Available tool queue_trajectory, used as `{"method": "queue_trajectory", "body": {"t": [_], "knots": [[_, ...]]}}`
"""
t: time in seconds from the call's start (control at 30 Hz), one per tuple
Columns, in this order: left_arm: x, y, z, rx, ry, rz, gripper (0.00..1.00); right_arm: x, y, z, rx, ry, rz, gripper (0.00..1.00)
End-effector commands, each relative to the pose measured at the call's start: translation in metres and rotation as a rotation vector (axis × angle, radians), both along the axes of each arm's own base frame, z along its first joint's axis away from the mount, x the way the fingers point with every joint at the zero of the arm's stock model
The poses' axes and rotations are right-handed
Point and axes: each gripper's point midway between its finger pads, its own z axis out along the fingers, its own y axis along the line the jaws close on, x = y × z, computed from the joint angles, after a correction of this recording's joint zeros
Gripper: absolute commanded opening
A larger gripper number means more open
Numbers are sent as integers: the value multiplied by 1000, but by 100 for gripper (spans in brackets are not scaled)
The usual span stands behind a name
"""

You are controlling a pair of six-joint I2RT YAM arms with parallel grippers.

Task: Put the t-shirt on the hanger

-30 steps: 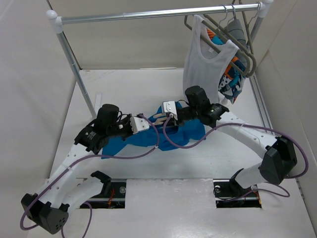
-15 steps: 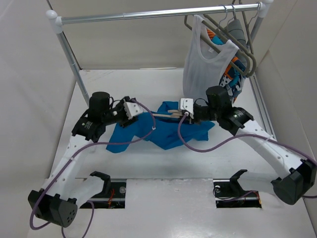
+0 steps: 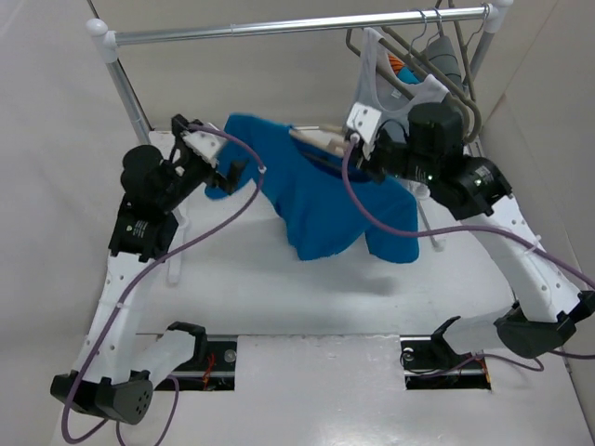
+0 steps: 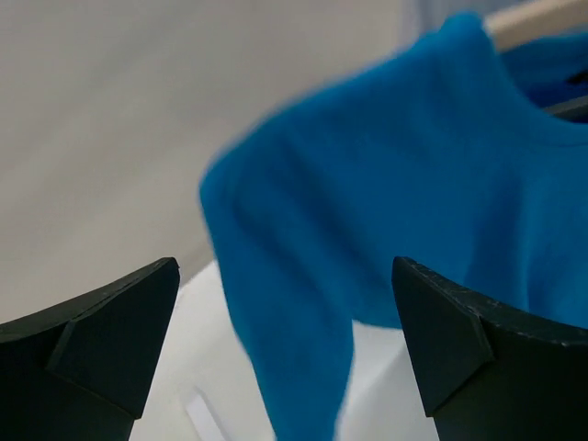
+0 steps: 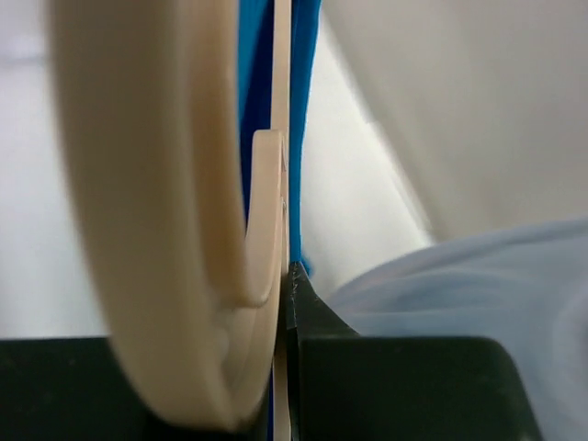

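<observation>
T-shirt (image 3: 321,200), bright blue and rumpled, hangs draped over the hanger (image 3: 314,138), lifted above the far half of the table (image 3: 279,297). At its left sleeve the left tool (image 4: 285,268) is released, jaws spread wide and holding nothing. On the right, the right tool (image 5: 281,308) is clenched on the pale wooden hanger.

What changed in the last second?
The right end effector, shut on the hanger, lifted it and the blue t-shirt off the table toward the rail. The left end effector rose too and opened, releasing the shirt. The white tank top stayed hanging.
</observation>
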Motion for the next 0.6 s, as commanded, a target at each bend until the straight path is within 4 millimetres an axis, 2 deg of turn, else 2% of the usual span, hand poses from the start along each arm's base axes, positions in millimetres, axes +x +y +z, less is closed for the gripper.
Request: {"method": "queue_trajectory", "body": {"t": [0.0, 0.03, 0.07, 0.13, 0.17, 0.2, 0.27, 0.3, 0.33, 0.4, 0.43, 0.47, 0.53, 0.57], "knots": [[-26, 18, 99, -250, -195, 65, 100, 17, -26, 74, 115, -107, -225, 0], [-31, 20, 105, -271, -208, 69, 100, 24, -36, 84, 123, -130, -303, 0], [-42, 21, 114, -306, -222, 61, 100, 22, -35, 106, 178, -161, -327, 0], [-55, 15, 114, -296, -217, 15, 100, 26, -35, 118, 225, -179, -375, 0], [-60, 12, 110, -287, -200, -12, 100, 29, -36, 133, 285, -211, -416, 0], [-66, 9, 106, -258, -198, -32, 100, 21, -29, 134, 340, -187, -416, 0], [-71, 0, 75, -217, -76, -88, 100, 19, -26, 130, 414, -169, -474, 0], [-73, -2, 63, -199, -32, -101, 100, 4, -16, 148, 532, -186, -446, 0], [-74, -4, 36, -163, 70, -106, 100, 9, 2, 108, 537, -97, -463, 0], [-73, -3, 8, -127, 171, -97, 100, 10, 17, 95, 647, -45, -494, 0], [-68, 0, -9, -104, 223, -71, 100, 6, 35, 80, 664, -2, -484, 0], [-68, 4, -39, -63, 317, -50, 100, 9, 49, 56, 671, 57, -501, 0], [-68, 12, -62, 24, 357, -29, 100, 16, 64, 43, 707, 90, -542, 0], [-73, 16, -77, 55, 408, -20, 100, 23, 84, 20, 703, 146, -563, 0]]}}
